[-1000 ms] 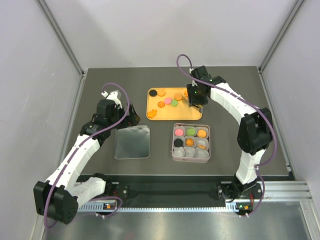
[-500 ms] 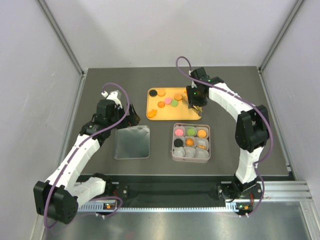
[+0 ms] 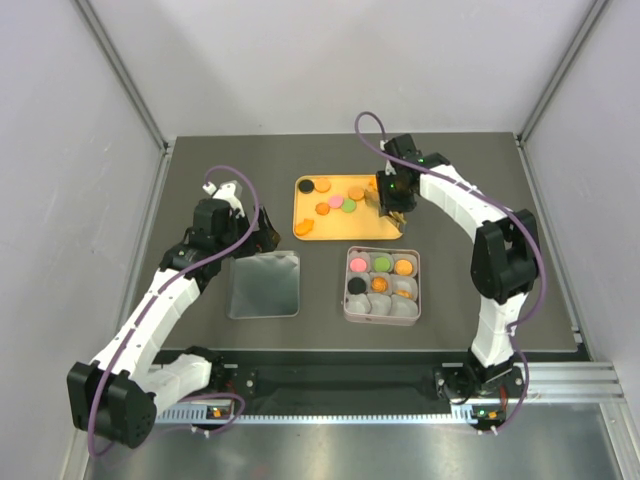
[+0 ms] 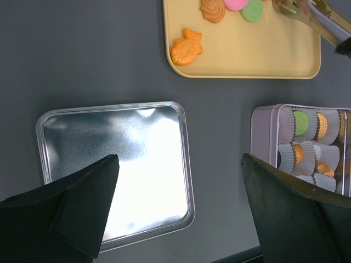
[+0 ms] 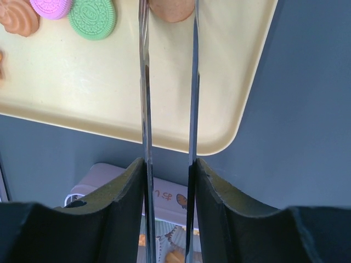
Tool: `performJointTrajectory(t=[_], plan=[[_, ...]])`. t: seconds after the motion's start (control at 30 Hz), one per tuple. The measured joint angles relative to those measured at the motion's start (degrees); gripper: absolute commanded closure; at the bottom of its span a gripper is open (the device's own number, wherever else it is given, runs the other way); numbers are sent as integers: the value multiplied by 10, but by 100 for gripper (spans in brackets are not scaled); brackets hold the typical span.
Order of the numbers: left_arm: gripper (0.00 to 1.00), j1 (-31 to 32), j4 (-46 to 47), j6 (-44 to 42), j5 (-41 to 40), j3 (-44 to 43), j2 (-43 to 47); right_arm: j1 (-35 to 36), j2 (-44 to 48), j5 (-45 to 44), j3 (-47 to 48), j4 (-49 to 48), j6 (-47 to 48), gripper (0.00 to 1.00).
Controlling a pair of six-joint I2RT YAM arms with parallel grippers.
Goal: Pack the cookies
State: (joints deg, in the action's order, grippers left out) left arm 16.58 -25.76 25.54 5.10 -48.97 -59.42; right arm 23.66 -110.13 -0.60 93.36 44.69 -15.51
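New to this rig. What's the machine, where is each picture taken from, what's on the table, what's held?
Two robot arms are bolted at the near edge of a table. One picture looks down on both; the other two come from wrist cameras. On the table: a yellow tray of loose cookies, a square tin with paper cups, some filled, and its lid. The right gripper clamps metal tongs, whose tips straddle a tan cookie on the tray. The left gripper hangs open, empty, near the lid.

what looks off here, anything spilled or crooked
Nothing stands out. The cookies lie flat on the yellow tray, others sit in cups inside the tin, and the lid lies flat beside it. The tongs in the right gripper straddle one tray cookie.
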Motion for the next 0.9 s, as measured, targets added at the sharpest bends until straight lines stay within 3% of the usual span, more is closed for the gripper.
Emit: performJointTrajectory(t=[0.6,0.9], plan=[[2,0,0,0,0,0,0,-5,96,14,-50,-1,1,64],[2,0,0,0,0,0,0,-5,199,57,-143,3,0,63]])
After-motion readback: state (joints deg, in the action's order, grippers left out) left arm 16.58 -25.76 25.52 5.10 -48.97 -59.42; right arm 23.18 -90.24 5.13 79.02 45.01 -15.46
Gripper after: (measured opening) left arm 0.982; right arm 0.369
